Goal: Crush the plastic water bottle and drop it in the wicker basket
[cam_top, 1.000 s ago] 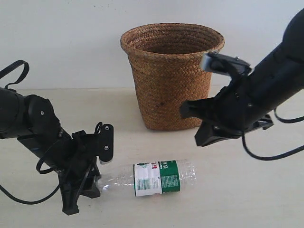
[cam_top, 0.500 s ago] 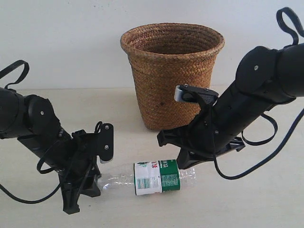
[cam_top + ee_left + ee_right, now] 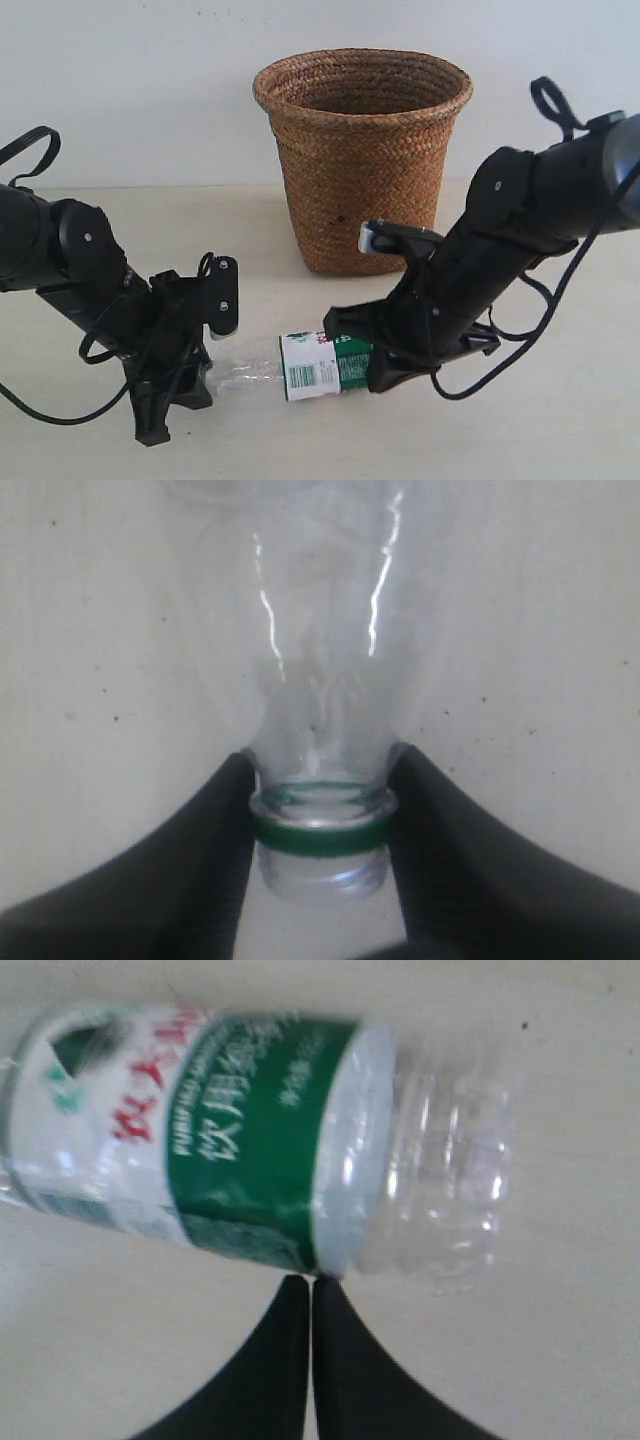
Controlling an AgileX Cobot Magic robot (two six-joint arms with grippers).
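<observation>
The plastic water bottle (image 3: 310,368) lies on its side on the table, in front of the wicker basket (image 3: 360,170). My left gripper (image 3: 205,380) is shut on the bottle's neck. In the left wrist view both fingers clamp the neck just at the green ring (image 3: 320,835), with the left gripper (image 3: 320,820) centred on it and no cap showing. My right gripper (image 3: 375,365) covers the bottle's base end. In the right wrist view the right gripper (image 3: 312,1285) is shut, its tips against the bottle (image 3: 250,1140) where the green label meets the ribbed base.
The beige table (image 3: 560,420) runs back to a white wall behind the basket. Black cables loop off both arms, one hanging over the table at the right (image 3: 490,375).
The right arm has swung down and to the left, from beside the basket onto the bottle's base end. The bottle's label end has shifted slightly. The left arm has held still.
</observation>
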